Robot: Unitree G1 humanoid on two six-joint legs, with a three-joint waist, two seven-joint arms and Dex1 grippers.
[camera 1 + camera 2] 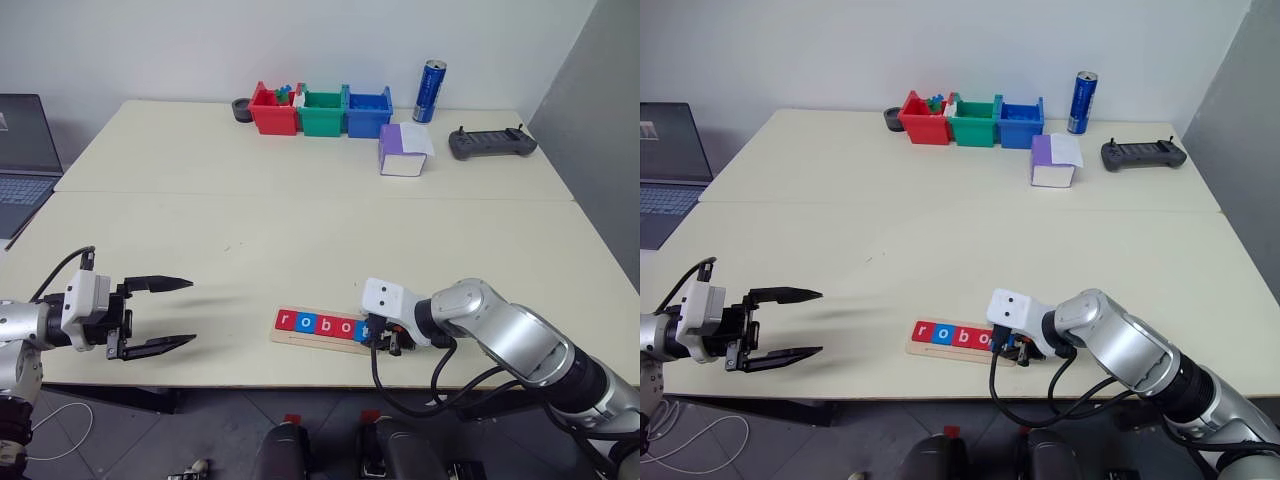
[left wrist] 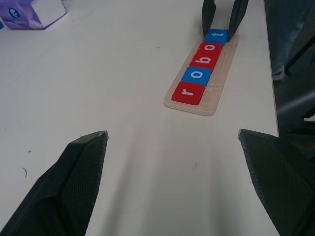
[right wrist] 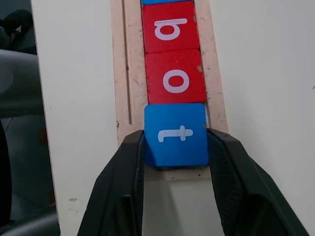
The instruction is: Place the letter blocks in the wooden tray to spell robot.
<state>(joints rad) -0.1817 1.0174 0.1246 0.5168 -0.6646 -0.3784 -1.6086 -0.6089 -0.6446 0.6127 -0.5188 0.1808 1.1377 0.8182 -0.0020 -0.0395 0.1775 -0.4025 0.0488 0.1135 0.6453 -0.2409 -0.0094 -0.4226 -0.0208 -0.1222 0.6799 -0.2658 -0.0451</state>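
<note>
- The right gripper (image 3: 174,147) pinches the blue "t" block (image 3: 175,133) by its two side edges, one finger (image 3: 123,187) on each side, at the end of the wooden tray (image 2: 222,73).
- The block sits in the tray's groove, touching the red "o" block (image 3: 174,77); the row reads "robot".
- The left gripper (image 1: 160,315) hovers well apart near the cream table's (image 1: 300,210) front edge, fingers spread wide and holding nothing.
</note>
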